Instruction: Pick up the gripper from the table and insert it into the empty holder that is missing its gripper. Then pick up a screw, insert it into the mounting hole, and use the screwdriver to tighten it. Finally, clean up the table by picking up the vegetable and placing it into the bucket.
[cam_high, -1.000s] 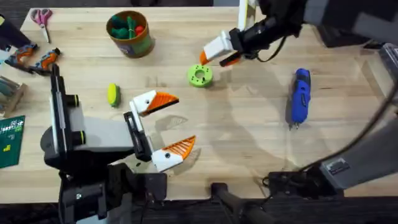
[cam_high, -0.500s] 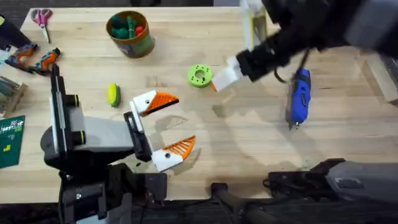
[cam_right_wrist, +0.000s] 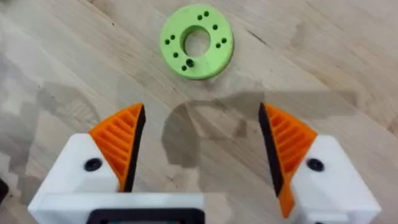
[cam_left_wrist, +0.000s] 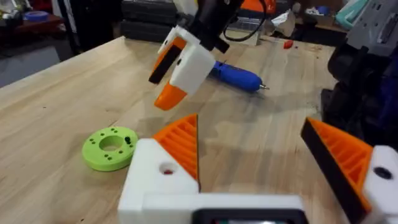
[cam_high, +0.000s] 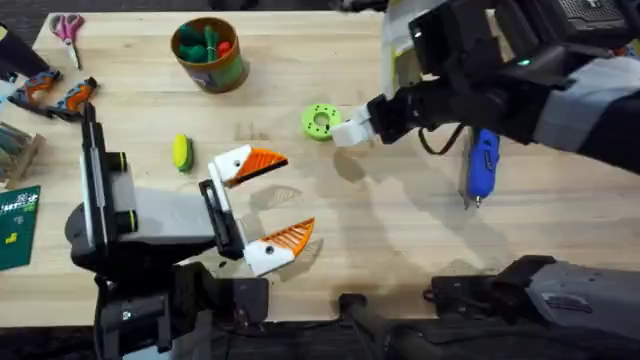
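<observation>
Your right gripper, fingers spread wide and empty, hovers beside the lime-green round disc; right of it lies the blue pen-shaped electric screwdriver, probably rigid, smooth and weighty, so grip mid-barrel.

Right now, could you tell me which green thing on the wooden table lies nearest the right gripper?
The lime-green round disc with a centre hole, just beside the right gripper.
</observation>
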